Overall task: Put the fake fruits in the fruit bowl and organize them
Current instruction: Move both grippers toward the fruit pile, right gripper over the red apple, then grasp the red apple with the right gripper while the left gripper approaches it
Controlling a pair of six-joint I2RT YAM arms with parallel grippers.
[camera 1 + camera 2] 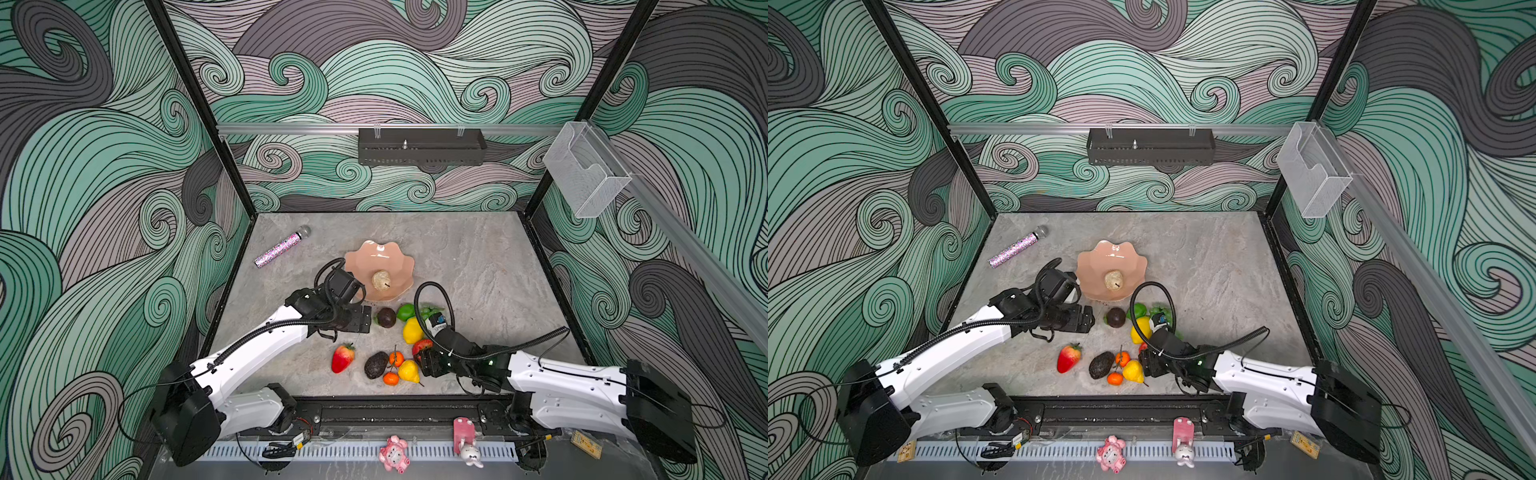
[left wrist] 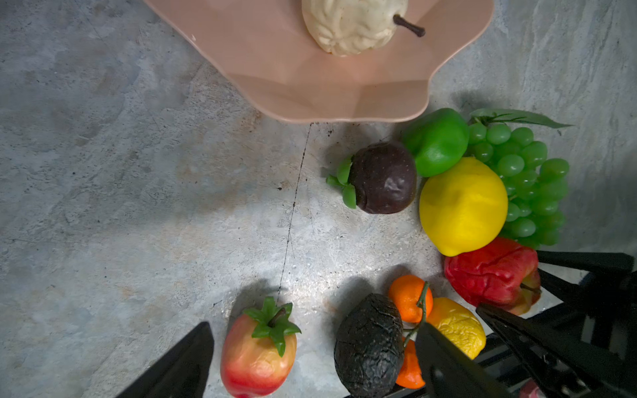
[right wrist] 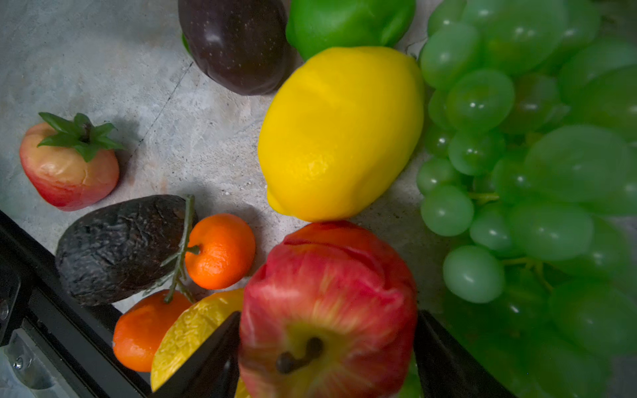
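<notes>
our right gripper (image 3: 327, 315) is open around the red apple (image 3: 327, 272) on the robot's side of the fruit bowl (image 1: 365, 257), likely to carry it in beside the cream pear (image 1: 380, 280) lying there. our left gripper (image 2: 315, 325) hangs spread and empty just beside the bowl, we judge to leave the path free. the lemon (image 3: 341, 134) sits just beside the apple.

Salmon-pink bowl (image 1: 365, 259) — cream pear (image 1: 380, 281)
</notes>
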